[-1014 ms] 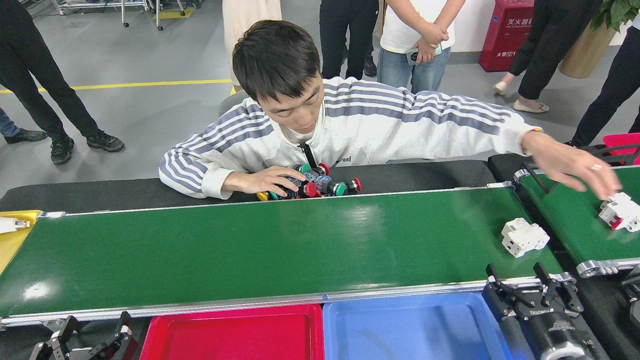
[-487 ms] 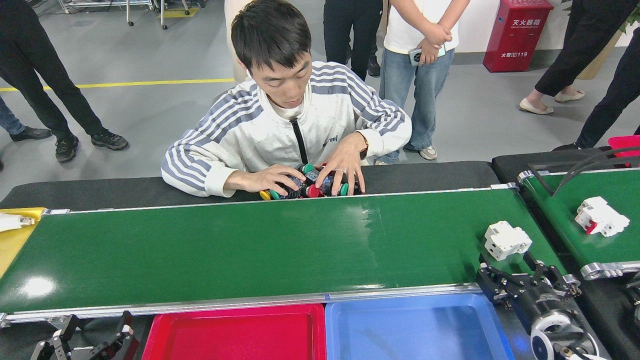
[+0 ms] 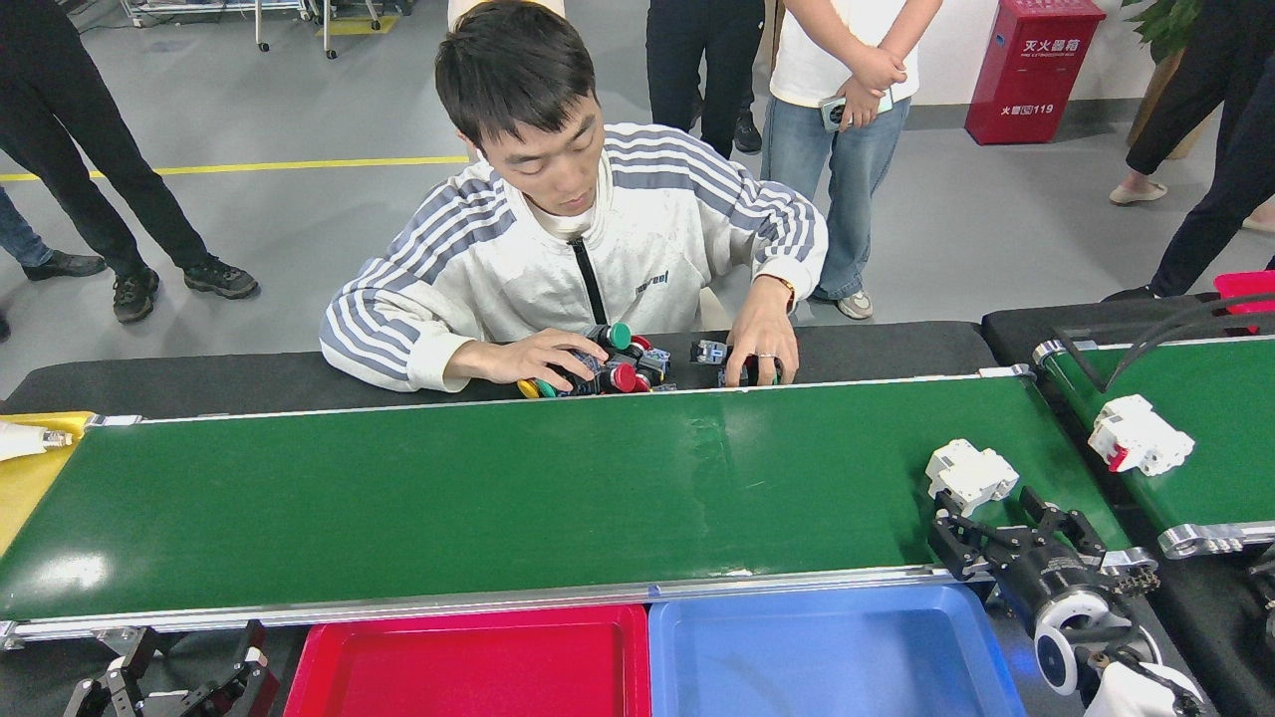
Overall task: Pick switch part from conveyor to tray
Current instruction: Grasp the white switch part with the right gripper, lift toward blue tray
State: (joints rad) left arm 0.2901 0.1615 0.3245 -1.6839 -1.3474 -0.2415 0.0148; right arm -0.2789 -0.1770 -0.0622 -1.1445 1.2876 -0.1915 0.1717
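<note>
While open, fingers [image 3: 1006,513] beside switch part [image 3: 971,474]

Wide green conveyor [image 3: 498,498] across mid-frame, white switch part [image 3: 969,474] at its right end. Right gripper [image 3: 1001,523] just below that part, fingers spread. Red tray [image 3: 468,667] and blue tray [image 3: 827,657] along bottom edge. Left gripper [image 3: 169,682] spread at lower left.

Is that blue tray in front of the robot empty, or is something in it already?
Empty. The blue tray shows only its bare blue floor; the white switch part lies on the conveyor.
</note>
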